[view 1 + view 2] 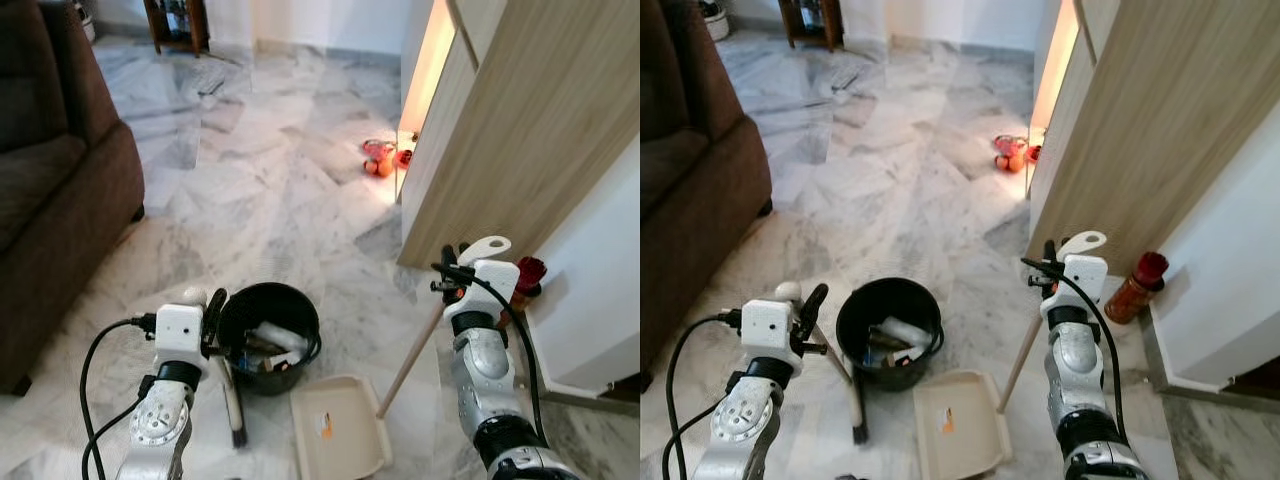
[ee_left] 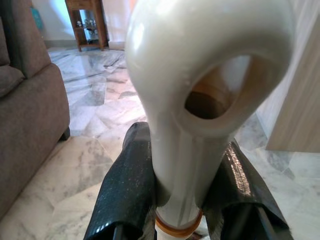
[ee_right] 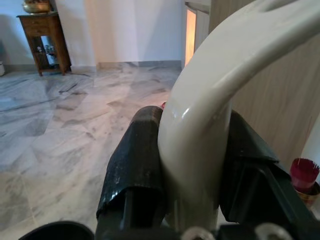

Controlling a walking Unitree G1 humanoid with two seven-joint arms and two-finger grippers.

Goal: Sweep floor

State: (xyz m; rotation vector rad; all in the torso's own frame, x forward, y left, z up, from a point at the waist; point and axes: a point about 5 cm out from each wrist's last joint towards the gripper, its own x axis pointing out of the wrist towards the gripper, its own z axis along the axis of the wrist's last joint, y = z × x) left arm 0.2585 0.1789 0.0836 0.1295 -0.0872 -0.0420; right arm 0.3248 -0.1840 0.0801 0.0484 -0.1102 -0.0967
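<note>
Cream dustpan [image 1: 338,428] is set just right of the black bucket [image 1: 268,335]; its handle is clamped in the right gripper [image 1: 447,270]; the broom [image 1: 230,385], left of the bucket, is clamped by the left gripper [image 1: 212,318].

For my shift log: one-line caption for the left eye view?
Left gripper holds broom, right gripper holds dustpan handle, beside black bin.

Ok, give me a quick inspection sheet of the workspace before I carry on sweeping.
Surface: marble floor, no loose dirt made out.
Job's things: dustpan flat beside black bucket; broom head by the bucket.
Clutter: red-orange items by the lit doorway; red-topped bottle at the wall.
Grippers: left gripper shut on broom handle; right gripper shut on dustpan handle.
Cables: black cables along both arms.
Surroundings: brown sofa, wooden panel.
</note>
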